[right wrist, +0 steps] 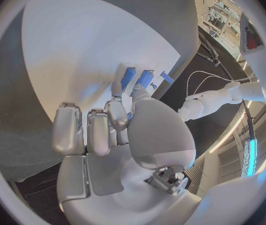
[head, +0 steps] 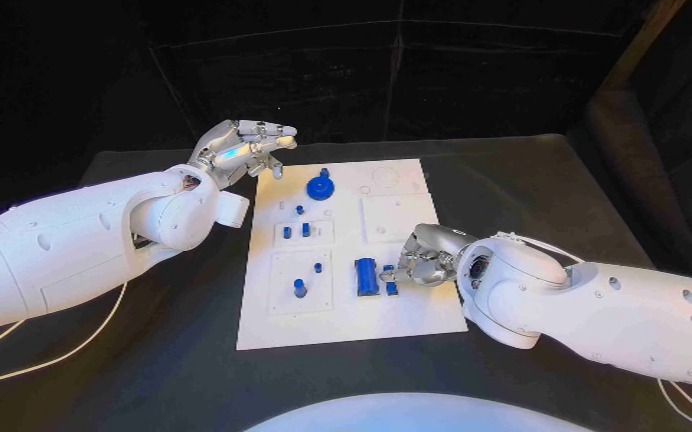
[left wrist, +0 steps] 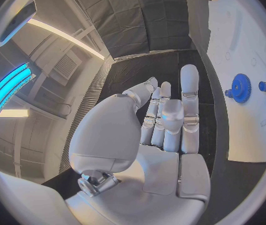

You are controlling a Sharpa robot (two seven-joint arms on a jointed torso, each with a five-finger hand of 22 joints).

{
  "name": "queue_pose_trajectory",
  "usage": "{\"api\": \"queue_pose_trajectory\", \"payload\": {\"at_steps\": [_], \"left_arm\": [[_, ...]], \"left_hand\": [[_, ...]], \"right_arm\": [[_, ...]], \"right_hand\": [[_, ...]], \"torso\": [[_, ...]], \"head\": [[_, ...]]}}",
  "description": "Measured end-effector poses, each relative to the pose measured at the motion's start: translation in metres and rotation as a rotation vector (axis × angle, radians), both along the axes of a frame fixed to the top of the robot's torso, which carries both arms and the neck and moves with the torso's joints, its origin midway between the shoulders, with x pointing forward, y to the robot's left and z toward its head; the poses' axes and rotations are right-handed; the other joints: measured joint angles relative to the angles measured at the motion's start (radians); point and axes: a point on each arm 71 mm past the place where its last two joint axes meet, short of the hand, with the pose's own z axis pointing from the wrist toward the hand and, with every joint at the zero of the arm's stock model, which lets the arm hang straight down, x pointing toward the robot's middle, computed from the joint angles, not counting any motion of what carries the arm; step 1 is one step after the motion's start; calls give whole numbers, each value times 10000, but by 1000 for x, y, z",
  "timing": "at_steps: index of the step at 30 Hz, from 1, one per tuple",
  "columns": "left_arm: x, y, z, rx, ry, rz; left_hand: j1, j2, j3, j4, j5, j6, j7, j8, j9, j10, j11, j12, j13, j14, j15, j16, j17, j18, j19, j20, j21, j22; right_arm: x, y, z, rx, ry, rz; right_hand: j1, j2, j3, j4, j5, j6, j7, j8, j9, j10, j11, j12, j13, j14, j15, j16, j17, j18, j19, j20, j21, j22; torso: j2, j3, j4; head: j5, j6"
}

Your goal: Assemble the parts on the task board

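Two blue rectangular blocks (head: 368,276) stand upright on white task board (head: 346,317) | right hand (head: 423,257) nearer, fingertips touching the right block, grasp unclear | left hand (head: 242,148) empty, fingers extended, off board's far-left corner.

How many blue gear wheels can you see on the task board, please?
1: the blue gear lies near the far edge of the task board, close to the left hand. Others may hide under the right hand.
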Motion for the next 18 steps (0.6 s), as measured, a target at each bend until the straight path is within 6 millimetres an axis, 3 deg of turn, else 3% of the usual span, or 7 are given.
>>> {"api": "queue_pose_trajectory", "payload": {"at_steps": [9, 18], "left_arm": [[0, 1, 0, 12, 11, 19], [0, 1, 0, 15, 19, 19]], "left_hand": [[0, 0, 0, 0, 0, 0, 0, 0, 0, 0, 0, 0, 0, 0, 0, 0, 0, -1, 0, 0, 0, 0], [0, 0, 0, 0, 0, 0, 0, 0, 0, 0, 0, 0, 0, 0, 0, 0, 0, -1, 0, 0, 0, 0]], "right_arm": [[-4, -10, 3, -92, -6, 43], [-7, -9, 3, -84, 68, 377]], "right_hand": [[636, -131, -249, -452, 0, -35, 35, -38, 68, -34, 34, -109, -9, 1, 1, -39, -1, 1, 0, 0, -38, -44], [690, -185, -260, -463, -43, -34, 35, -38, 69, -35, 34, -116, -13, 0, 1, -39, -1, 0, 0, 0, -38, -44]], "torso": [[-9, 9, 0], [-10, 10, -12]], "head": [[12, 7], [14, 35]]}}
